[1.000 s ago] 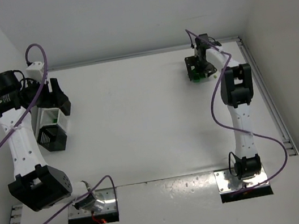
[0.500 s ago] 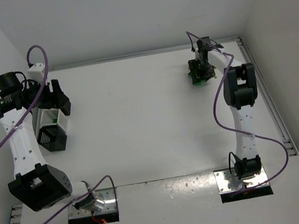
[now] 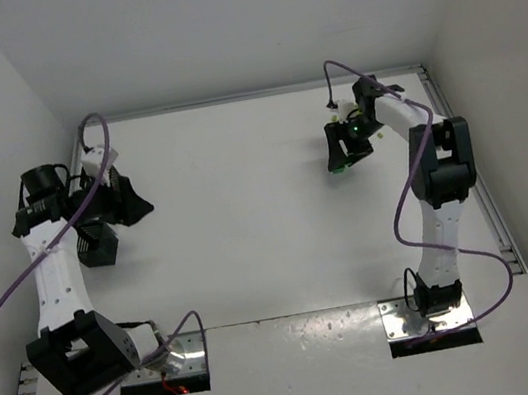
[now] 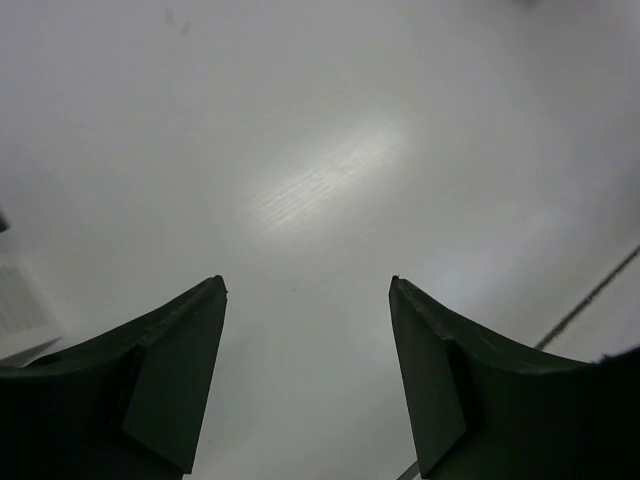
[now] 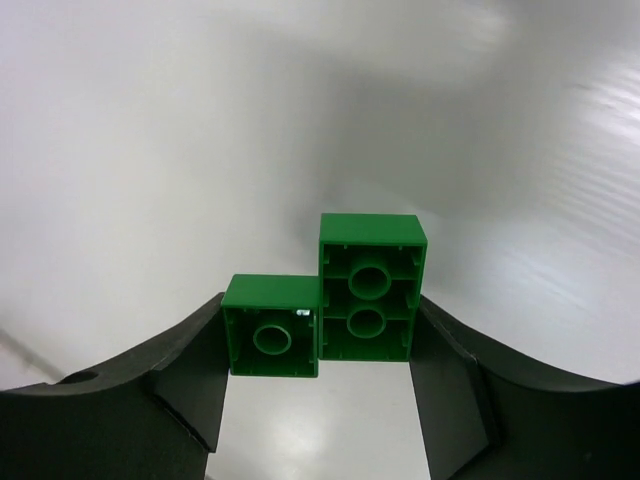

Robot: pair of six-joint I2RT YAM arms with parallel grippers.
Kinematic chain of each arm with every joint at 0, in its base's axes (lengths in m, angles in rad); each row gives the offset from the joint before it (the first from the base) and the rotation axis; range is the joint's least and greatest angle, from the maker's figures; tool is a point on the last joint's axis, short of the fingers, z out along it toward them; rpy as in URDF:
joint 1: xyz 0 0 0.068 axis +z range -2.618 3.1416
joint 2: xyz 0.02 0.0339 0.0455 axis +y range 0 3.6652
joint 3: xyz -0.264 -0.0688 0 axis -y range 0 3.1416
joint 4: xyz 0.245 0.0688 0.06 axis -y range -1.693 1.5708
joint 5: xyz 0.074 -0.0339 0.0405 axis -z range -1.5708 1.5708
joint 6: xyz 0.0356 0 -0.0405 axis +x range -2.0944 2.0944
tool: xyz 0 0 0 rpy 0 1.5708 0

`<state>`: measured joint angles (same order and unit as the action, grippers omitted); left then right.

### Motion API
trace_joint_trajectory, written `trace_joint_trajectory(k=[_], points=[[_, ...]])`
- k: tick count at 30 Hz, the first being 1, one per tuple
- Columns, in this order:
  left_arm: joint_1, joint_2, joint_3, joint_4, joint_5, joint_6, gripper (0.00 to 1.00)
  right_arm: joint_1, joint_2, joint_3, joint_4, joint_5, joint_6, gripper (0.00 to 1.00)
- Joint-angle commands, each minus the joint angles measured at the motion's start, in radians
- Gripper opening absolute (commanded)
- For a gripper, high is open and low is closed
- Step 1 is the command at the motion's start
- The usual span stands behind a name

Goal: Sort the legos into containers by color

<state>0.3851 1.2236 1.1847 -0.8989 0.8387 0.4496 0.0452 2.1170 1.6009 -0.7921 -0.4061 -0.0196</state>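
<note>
Currently right end effector (image 5: 318,345) clamps two green legos (image 5: 367,285); left end effector (image 4: 307,300) released, jaws apart.

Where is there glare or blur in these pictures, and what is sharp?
Left wrist view: a glare streak on the white table. Right wrist view: the two dark green plastic bricks are sharp, the table behind blurred. Top view: evenly lit.

Two legos (image 5: 367,300) (side by side) between right jaws.
</note>
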Motion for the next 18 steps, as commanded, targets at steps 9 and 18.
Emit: trace_joint_trajectory(k=[9,18], points=[[-0.124,-0.156,-0.306,-0.101,0.456,0.498,0.73,0.154,0.081,0.154,-0.571,-0.618,-0.543,0.37],[-0.331,-0.142,-0.343,0.027,0.393,0.555,0.73,0.349,0.116,0.133,-0.615,-0.75,-0.588,0.37]])
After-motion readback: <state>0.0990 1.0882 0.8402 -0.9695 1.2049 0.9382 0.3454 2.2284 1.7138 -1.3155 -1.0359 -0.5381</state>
